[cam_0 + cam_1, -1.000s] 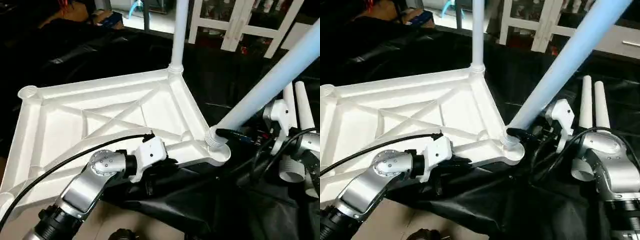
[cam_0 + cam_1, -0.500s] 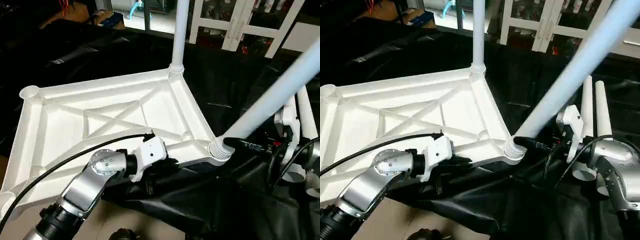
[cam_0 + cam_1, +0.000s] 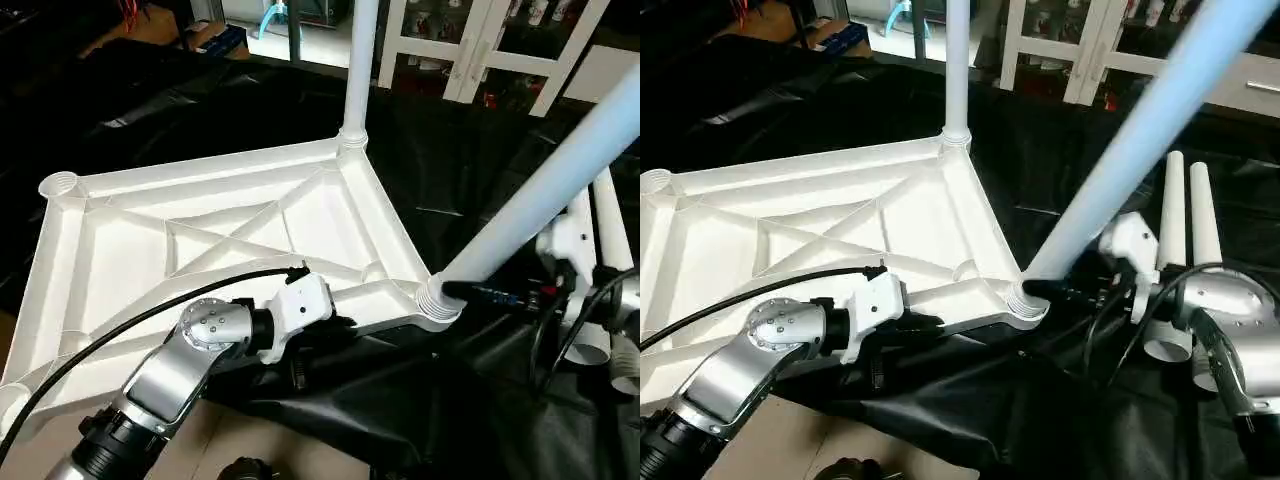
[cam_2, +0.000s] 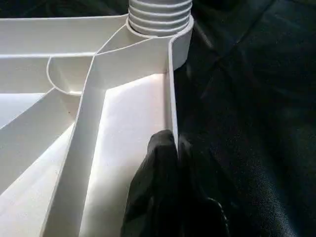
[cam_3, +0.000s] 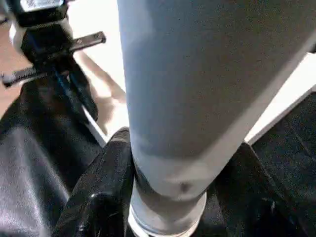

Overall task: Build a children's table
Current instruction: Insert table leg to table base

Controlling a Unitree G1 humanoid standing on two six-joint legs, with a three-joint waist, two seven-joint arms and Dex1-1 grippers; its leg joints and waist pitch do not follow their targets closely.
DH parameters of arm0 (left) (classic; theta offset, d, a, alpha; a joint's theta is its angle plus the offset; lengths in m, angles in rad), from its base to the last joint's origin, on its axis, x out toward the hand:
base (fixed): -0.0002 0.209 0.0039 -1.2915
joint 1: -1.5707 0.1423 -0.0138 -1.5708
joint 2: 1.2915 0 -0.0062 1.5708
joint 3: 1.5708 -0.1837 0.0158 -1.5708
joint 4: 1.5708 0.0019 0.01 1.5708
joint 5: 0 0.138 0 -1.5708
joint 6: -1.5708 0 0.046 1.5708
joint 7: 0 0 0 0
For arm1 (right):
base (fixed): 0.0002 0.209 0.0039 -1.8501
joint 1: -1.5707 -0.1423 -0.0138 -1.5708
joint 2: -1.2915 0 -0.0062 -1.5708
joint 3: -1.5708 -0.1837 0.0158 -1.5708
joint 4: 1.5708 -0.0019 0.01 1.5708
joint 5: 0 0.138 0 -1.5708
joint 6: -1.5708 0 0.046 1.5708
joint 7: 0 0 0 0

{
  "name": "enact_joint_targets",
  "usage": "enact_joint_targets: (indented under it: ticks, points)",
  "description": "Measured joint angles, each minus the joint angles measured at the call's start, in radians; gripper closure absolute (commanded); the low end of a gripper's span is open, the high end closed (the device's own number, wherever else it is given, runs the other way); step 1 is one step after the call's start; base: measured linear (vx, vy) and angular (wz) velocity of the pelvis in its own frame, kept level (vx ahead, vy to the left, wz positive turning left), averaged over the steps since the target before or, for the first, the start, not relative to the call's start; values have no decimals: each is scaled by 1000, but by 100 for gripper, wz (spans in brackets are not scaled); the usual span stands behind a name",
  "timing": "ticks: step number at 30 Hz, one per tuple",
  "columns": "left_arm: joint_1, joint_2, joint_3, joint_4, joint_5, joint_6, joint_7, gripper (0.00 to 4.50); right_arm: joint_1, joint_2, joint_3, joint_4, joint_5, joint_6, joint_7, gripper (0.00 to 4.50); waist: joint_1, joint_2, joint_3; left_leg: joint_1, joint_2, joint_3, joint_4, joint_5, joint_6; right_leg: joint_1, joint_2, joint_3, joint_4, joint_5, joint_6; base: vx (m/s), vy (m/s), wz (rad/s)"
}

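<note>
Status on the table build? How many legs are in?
One leg stands upright in the far corner of the tabletop. In hand: the right gripper holds a second, tilted leg at the near corner socket; the left gripper pinches the tabletop's rim. Left: two spare legs and the empty socket.

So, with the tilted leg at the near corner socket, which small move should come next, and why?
Probably the right claw should bring the tilted leg upright over the near corner socket before turning it in. The leg leans well away from the tabletop, while the far leg stands straight. The left claw is pinched on the tabletop's rim.
</note>
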Motion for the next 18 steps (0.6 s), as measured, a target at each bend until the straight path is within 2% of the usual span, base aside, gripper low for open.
enact_joint_targets:
  ticks: [5,12,16,18]
  points:
    - [0,4,3,0,-1,0,-5,450,-33,21,12,19,-14,-5,10,264,-2,-1,0,0,0,0,-1,0,0,0,0,0,0,0,0,0,0,0]
    - [3,8,11,4,0,0,-5,450,-93,95,24,98,-15,-9,-8,264,-16,-5,1,1,0,0,-1,0,0,-1,0,0,0,-2,3,0,0,0]
    - [3,8,16,5,2,2,-3,450,-93,101,22,120,-15,-33,-12,264,-24,-9,2,0,0,0,-1,0,0,-1,0,0,-1,-2,3,0,0,0]
    - [3,7,14,5,4,4,-2,450,-61,98,13,117,-12,-49,-12,264,-24,-11,0,0,0,0,-1,0,0,0,0,0,-1,-2,3,0,0,0]
